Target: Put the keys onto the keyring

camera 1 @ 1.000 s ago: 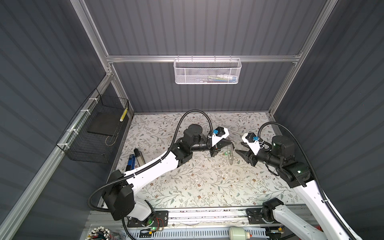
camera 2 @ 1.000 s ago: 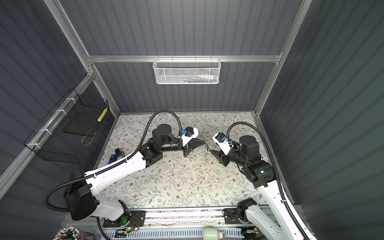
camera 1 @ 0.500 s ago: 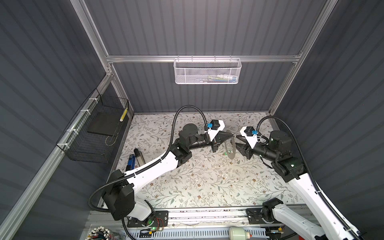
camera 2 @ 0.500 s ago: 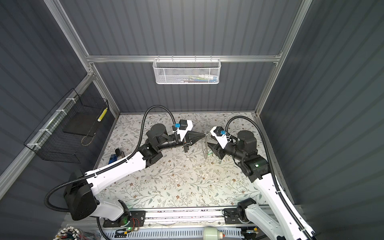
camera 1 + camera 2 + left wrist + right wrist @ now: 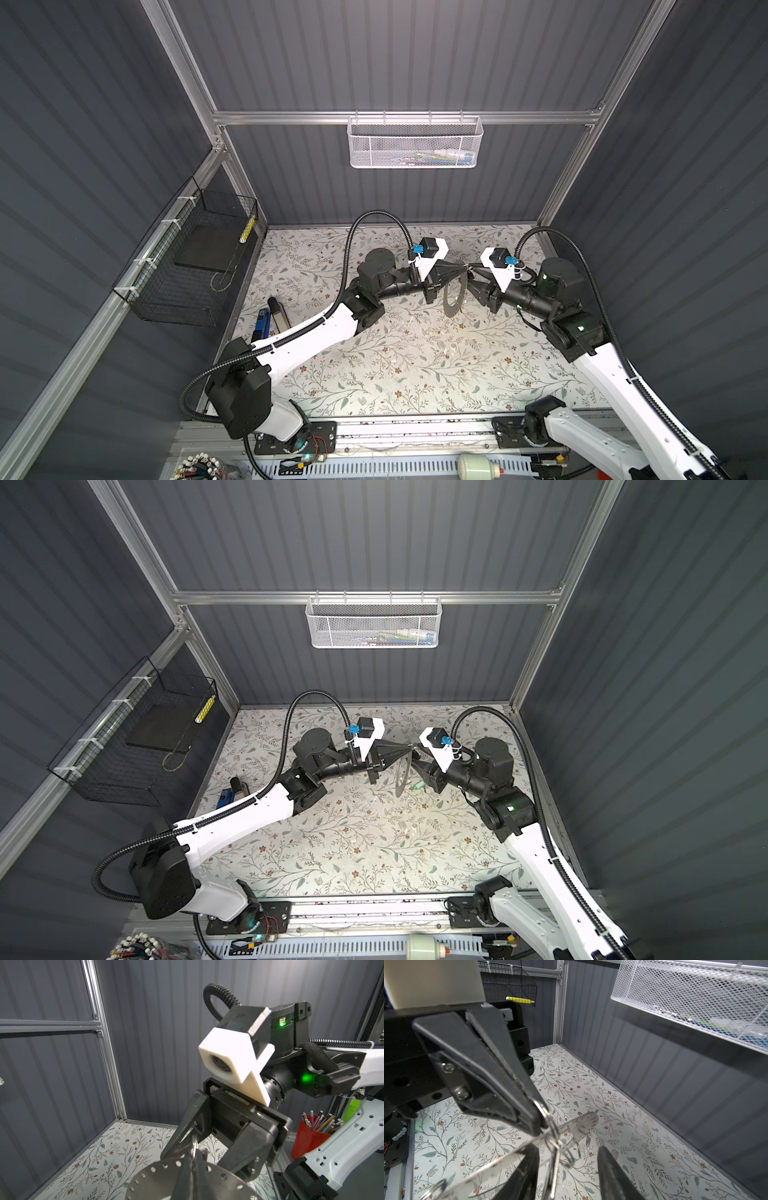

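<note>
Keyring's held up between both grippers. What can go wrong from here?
The left gripper is shut on a thin wire loop at the rim of the keyring; the plate hangs free and may swing or slip if nudged.
The open right gripper straddles loops beside the left gripper, so closing could clip it or snag the wrong loop.

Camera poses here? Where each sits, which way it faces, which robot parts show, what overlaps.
Both top views: high at the front, looking down on the table; both arms, left gripper and right gripper show.
Left wrist: on the left arm, facing the right arm; own shut tip, open right gripper.
Right wrist: on the right arm, facing the left arm; own open fingers, left gripper.
Shared: both wrist views show the keyring the left gripper pinches.
</note>
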{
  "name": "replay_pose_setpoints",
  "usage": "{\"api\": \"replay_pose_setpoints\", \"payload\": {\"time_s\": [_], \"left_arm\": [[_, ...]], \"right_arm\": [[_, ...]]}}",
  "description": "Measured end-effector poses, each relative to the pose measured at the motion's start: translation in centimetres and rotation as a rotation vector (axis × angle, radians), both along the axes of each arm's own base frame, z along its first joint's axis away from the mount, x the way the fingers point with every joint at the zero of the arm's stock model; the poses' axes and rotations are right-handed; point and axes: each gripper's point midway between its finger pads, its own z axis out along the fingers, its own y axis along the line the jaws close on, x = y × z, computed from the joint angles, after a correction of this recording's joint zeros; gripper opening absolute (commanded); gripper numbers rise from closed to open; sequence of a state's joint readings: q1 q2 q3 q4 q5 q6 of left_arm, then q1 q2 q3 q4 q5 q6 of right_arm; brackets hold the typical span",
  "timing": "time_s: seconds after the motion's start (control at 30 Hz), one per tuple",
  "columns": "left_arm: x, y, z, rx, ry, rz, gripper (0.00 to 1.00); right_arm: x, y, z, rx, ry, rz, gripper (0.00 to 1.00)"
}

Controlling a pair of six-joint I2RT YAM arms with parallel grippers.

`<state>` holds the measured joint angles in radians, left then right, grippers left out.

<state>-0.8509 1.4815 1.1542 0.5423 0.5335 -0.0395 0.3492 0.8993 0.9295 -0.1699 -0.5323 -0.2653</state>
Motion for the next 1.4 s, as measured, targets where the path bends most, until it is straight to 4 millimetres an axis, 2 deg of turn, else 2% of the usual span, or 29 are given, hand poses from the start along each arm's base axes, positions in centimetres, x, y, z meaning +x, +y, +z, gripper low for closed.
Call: {"api": "replay_pose_setpoints", "payload": {"time_s": [0.13,0.27,0.4,0.47,1.0,1.4], "left_arm": [[0.2,0.0,0.1,-0.006,0.0,0.009,0.0],[0.2,0.1,0.3,-0.011,0.001,0.013,0.0],[0.2,0.1,0.3,-0.013,0.004,0.012,0.0],[0.2,0.1,0.4,-0.022,0.008,0.011,0.0],[0.3,-0.2,-0.1,-0.035,0.027,-0.001,0.0],[0.6,0.5,-0.3,-0.025,0.014,-0.033,0.0]], "right_arm": [[0.1,-0.2,0.2,0.008,-0.002,-0.022,0.4],[0.2,-0.5,0.6,0.015,-0.011,-0.047,0.28],[0.2,-0.7,0.9,0.01,-0.031,-0.056,0.07],[0.0,-0.6,0.9,0.006,-0.039,-0.044,0.0],[-1.0,1.4,-0.5,-0.075,-0.055,0.085,0.0],[-1.2,1.3,-0.6,-0.124,-0.03,0.1,0.0]]}}
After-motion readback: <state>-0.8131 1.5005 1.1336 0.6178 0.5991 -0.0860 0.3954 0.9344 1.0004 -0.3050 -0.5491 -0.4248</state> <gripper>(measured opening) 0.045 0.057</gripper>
